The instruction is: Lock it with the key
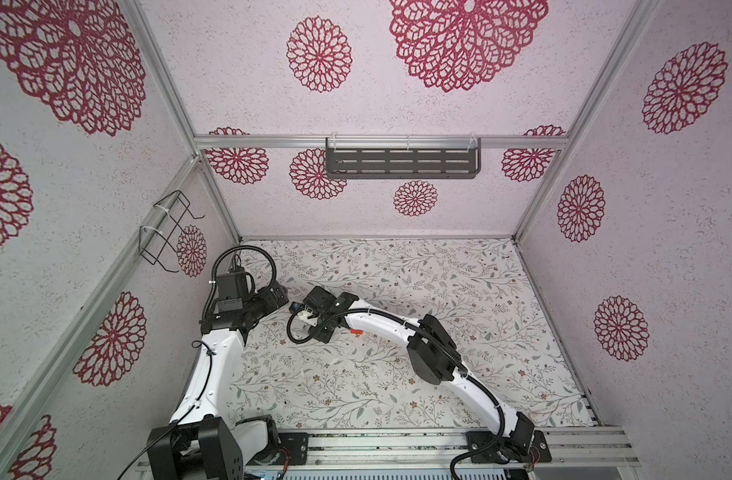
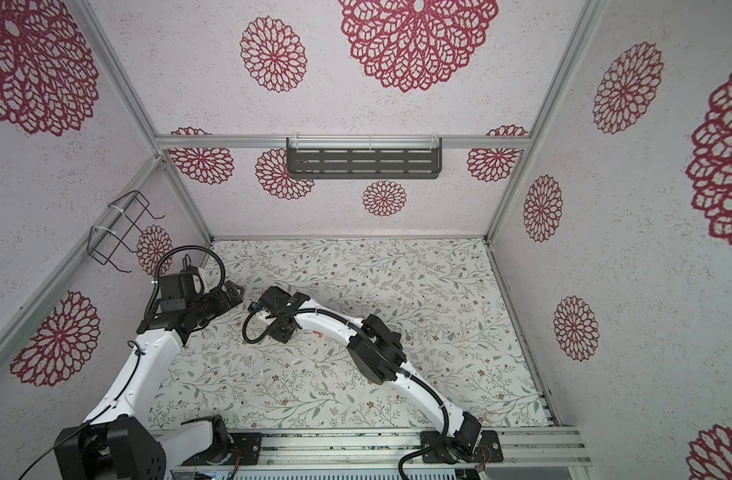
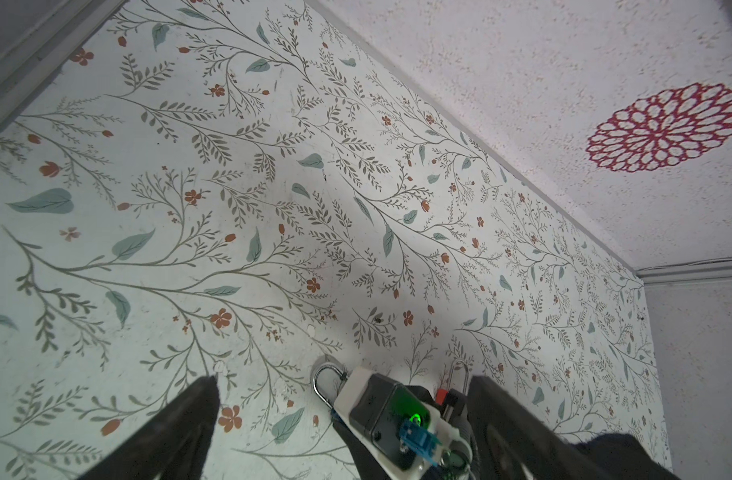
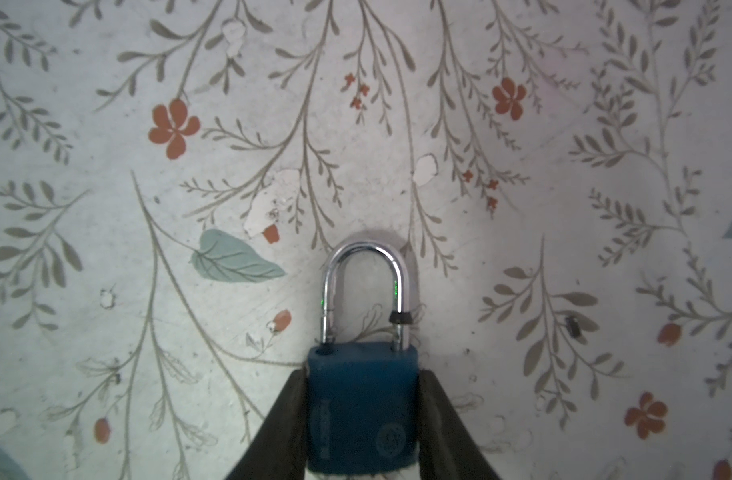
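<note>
A blue padlock (image 4: 362, 411) with a chrome shackle (image 4: 364, 249) lies on the floral tabletop. One shackle leg ends just above its hole in the body. My right gripper (image 4: 362, 374) has its fingers (image 4: 287, 415) pressed against both sides of the lock body. In both top views the right gripper (image 1: 314, 316) points down near the table's left side and hides the lock. The left gripper (image 3: 343, 379) hangs wide open just to the left (image 1: 279, 297), holding nothing. In the left wrist view the shackle (image 3: 319, 376) shows. A small red piece with a wire ring (image 3: 441, 392), perhaps the key, lies beyond it.
A small red-orange object (image 1: 356, 331) lies beside the right forearm. A dark slotted shelf (image 1: 401, 163) hangs on the back wall and a wire holder (image 1: 167, 232) on the left wall. The floral table surface (image 1: 439, 311) stretches to the right.
</note>
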